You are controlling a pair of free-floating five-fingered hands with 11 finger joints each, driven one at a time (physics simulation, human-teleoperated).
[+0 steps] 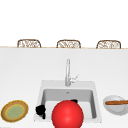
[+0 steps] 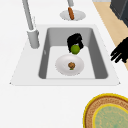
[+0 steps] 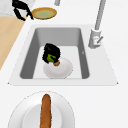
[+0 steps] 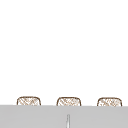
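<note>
The right hand (image 2: 74,41) is gripping a small green fruit (image 2: 75,49) over the sink (image 2: 42,60), at twelve o'clock of the white bowl (image 2: 62,65); the fruit is looking light, firm and smooth, likely slippery, so wrapping round its middle suits it; fingers are curling down; the left hand (image 2: 121,52) is hanging spread at three o'clock.

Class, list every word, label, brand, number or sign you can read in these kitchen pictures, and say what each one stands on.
There are none: no readable text stands on anything.
The sink, faucet, yellow-rimmed plate and white plate with the brown stick-shaped food are unmarked.
So are the white bowl in the basin and the green fruit that the right hand holds.
</note>
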